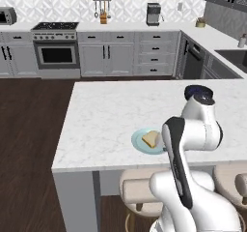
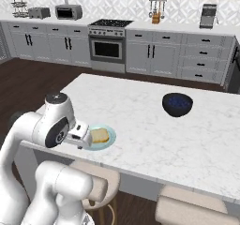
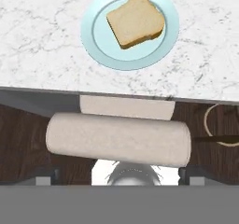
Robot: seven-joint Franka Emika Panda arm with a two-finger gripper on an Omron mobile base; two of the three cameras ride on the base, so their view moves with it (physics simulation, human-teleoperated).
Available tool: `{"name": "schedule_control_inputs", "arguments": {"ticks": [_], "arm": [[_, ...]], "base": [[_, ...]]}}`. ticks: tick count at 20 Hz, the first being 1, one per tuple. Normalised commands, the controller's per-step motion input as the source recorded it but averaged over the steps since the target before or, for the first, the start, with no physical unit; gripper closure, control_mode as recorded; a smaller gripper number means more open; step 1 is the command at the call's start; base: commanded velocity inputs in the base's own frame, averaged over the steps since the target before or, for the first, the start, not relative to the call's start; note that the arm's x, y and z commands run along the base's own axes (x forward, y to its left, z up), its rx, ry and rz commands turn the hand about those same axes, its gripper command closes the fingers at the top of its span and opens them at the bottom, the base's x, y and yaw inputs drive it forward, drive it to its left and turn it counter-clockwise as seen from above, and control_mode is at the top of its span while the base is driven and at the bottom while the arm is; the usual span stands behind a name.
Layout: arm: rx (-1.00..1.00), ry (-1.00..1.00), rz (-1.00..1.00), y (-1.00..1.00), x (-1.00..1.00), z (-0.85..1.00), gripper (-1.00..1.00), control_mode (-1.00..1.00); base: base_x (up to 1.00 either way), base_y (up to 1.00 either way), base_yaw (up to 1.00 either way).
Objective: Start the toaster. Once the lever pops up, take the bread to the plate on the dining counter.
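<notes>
The bread (image 3: 136,21) lies flat on the plate (image 3: 98,43), and the plate sits on the dining counter (image 1: 111,115) close to its near edge. The gripper (image 2: 82,136) hangs just off that edge, drawn back from the plate and higher than it; its jaws stand spread wide with nothing between them. From the right base view the hand looks to be almost touching the plate's rim, though the angle makes that hard to judge. Looking along the hand, the plate is straight ahead and above the counter's lip, with the slice a little off-centre on it and turned at a slant.

Directly beneath the gripper is a beige stool (image 3: 119,139), tucked against the counter's grey side. Beyond the plate, farther across the marble from the hand and off to its right, stands a dark blue bowl (image 2: 177,104), well apart from the bread. Far behind, on the wall-side worktop to the hand's left, the toaster (image 2: 39,12) sits beside a toaster oven (image 2: 68,11).
</notes>
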Motion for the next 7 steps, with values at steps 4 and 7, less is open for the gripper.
{"name": "schedule_control_inputs", "arguments": {"ticks": [4,7], "arm": [[-0.09,-0.17,-0.01,0.09,-1.00,0.15,-1.00,-1.00],[-0.12,-0.44,0.00,0.00,-1.00,0.01,-1.00,-1.00]], "base": [[0.00,0.00,0.00],[0.00,0.00,0.00]]}}
